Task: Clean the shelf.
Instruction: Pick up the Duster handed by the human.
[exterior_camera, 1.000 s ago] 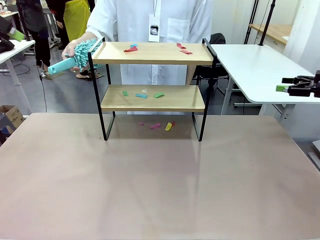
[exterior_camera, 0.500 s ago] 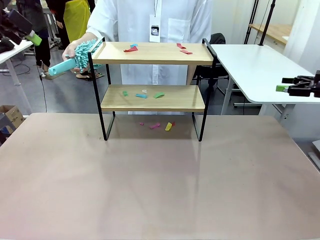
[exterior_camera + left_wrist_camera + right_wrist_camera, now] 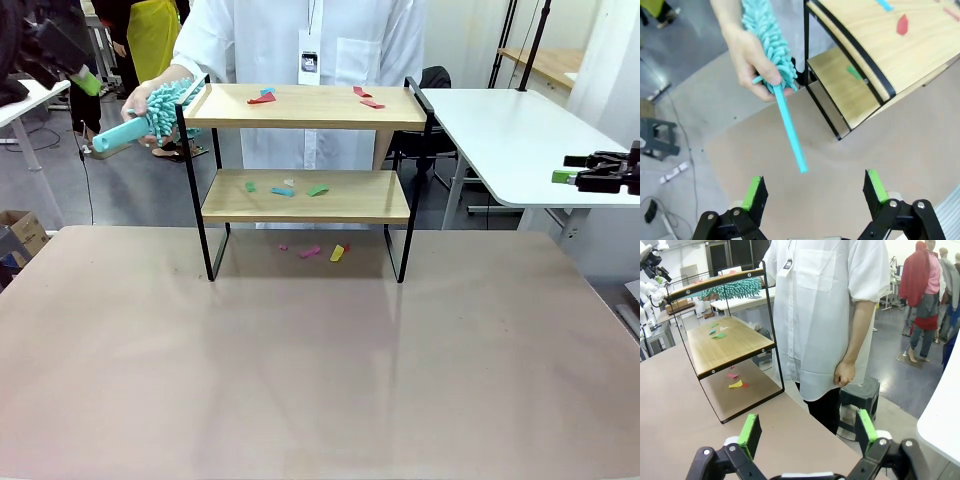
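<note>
**Duster handle points into the spread left claw**

The left claw [image 3: 814, 189] stands spread wide, with nothing between its green pads. Just ahead of that gap ends the free tip of a thin teal plastic handle [image 3: 790, 132], near both pads but touching neither. The handle's long axis runs nearly along the claw's own reach, from that tip up to a fluffy teal chenille duster head [image 3: 767, 35]. A person's hand [image 3: 752, 62] grips the duster where head meets handle. The grasp, I judge, calls for the claw to go forward along the handle and close across it below the hand.

The shelf [image 3: 305, 107], a small two-tier rack of light wood boards in a thin black metal frame, stands on the pale brown bench [image 3: 320, 380]. The duster is held just off the shelf's left end at top-board height, handle pointing away from the shelf. Coloured paper scraps [image 3: 262, 98] lie on both boards and under the shelf. The right claw [image 3: 566, 177], also spread and empty, hangs well off the shelf's right end, so the left arm is much the nearer.
</note>
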`<state>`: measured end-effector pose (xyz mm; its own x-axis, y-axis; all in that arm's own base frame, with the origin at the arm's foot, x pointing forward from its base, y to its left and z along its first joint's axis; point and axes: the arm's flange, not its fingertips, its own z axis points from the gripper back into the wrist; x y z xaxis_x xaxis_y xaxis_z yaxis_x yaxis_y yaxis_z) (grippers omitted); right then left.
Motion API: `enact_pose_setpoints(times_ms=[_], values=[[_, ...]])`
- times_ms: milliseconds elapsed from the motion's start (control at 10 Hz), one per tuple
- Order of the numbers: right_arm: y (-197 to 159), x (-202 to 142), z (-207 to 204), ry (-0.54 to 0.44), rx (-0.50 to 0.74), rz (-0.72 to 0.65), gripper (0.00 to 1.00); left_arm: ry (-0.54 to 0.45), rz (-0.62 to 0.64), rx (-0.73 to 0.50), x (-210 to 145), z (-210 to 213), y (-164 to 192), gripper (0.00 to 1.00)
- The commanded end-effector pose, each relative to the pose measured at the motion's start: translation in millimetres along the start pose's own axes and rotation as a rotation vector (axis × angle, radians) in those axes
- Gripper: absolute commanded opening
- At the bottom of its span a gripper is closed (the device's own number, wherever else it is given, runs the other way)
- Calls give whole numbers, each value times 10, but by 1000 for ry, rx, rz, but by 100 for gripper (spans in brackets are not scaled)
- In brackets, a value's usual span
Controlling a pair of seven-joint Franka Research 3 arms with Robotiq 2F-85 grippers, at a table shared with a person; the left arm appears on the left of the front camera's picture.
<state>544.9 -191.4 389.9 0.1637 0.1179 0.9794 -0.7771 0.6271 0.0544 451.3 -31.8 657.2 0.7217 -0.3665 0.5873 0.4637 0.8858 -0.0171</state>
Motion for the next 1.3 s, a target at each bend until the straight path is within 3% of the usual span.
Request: enact_pose_setpoints(times_ms=[0, 100, 600, 1100, 1200], values=[[12, 30, -12, -3, 2, 5, 100, 61, 51, 96, -59, -169, -176, 100], [12, 30, -12, -3, 2, 5, 100, 97, 38, 109, -57, -259, -216, 100], [12, 30, -12, -3, 2, 5, 100, 77, 70, 205, -14, -789, -258, 100], [12, 30, -12, -3, 2, 5, 100, 115, 107, 184, 29, -1125, -47, 100], [12, 30, -12, -3, 2, 5, 100, 89, 107, 157, 31, -1135, -39, 75]])
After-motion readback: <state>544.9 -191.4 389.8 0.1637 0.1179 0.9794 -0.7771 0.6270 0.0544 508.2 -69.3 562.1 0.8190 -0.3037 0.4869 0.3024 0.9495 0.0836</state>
